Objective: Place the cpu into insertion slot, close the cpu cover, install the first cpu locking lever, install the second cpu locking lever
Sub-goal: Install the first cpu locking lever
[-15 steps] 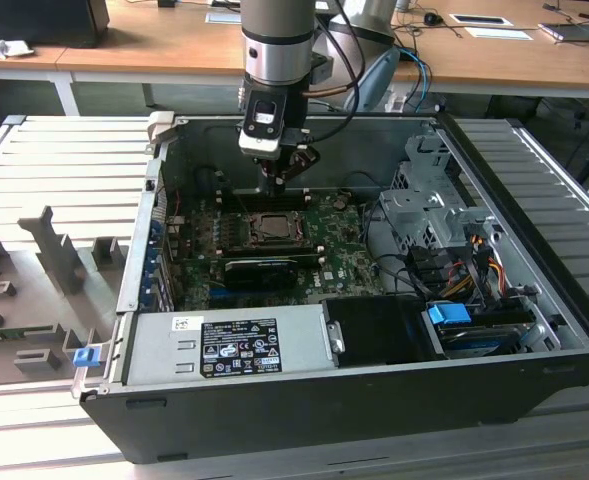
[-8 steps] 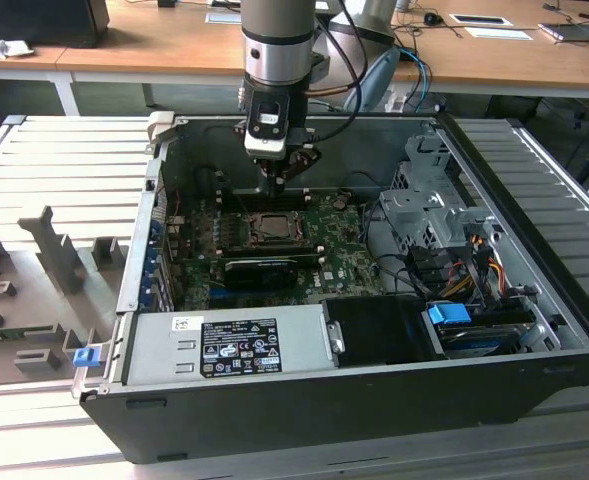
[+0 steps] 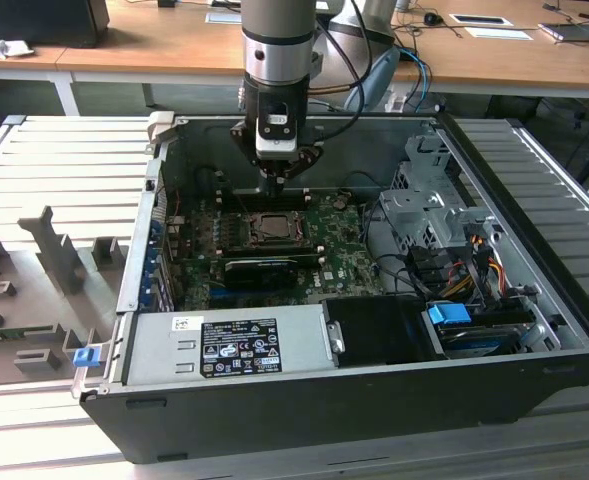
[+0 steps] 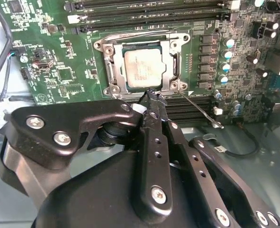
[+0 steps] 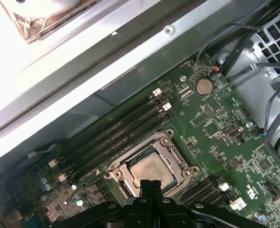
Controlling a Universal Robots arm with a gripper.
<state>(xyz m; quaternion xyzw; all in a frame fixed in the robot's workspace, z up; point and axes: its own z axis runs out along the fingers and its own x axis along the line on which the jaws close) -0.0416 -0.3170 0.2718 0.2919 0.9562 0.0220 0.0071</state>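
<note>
The cpu [image 4: 142, 70] lies flat in the insertion slot [image 4: 103, 46] on the green board, its pale metal top showing through the window of the cpu cover [image 4: 114, 69], which is folded down around it. One thin wire lever [image 4: 202, 112] sticks out loose from the socket's corner, over the memory slots. My gripper [image 4: 151, 95] is shut with nothing in it, its tip just above the socket's edge near that lever's hinge. In the first wrist view the gripper [image 5: 152, 186] hangs over the edge of the cpu [image 5: 151, 170]. The exterior view has the gripper [image 3: 277, 172] just above the slot [image 3: 271, 226].
The open computer case [image 3: 154, 300] walls in the board. Long black memory slots [image 4: 144, 12] flank the socket on both sides. A black card [image 3: 272, 268], the power supply [image 3: 224, 345], drive cage [image 3: 429, 205] and loose cables [image 3: 474, 265] crowd the rest.
</note>
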